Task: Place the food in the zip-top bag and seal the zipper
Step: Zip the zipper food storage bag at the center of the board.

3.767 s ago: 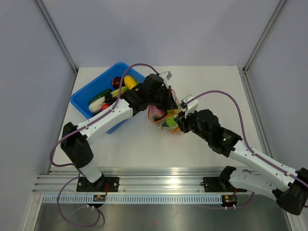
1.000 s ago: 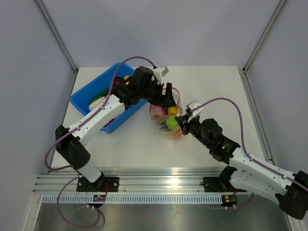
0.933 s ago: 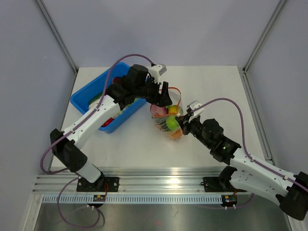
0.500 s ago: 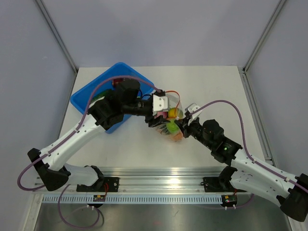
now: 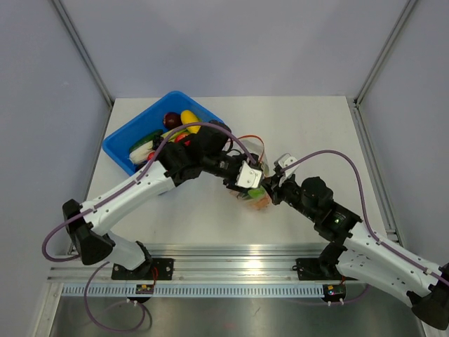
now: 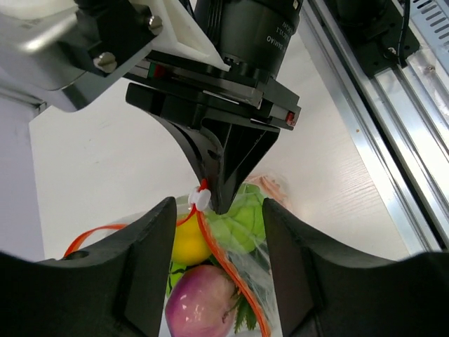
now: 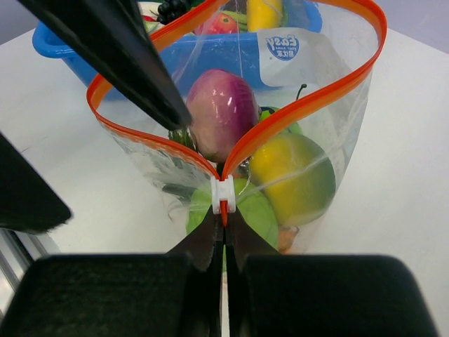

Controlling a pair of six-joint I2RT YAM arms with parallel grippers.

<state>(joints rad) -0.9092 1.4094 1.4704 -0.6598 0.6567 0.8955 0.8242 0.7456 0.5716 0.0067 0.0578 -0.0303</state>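
Tabletop (image 5: 316, 119) carries blue bin (image 5: 121, 153) beside zip-top bag (image 7: 330, 119).

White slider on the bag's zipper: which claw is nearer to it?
Right. The right claw is shut on the zipper right beside the white slider. The left claw is open, hovering at the mouth of the bag, with a gap to the slider.

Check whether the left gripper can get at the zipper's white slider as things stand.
Probably yes. The left gripper stands open at the bag's mouth, the white slider just ahead between its fingers, nothing across the gap. The right gripper, shut on the zipper end beside the slider, leaves little room.
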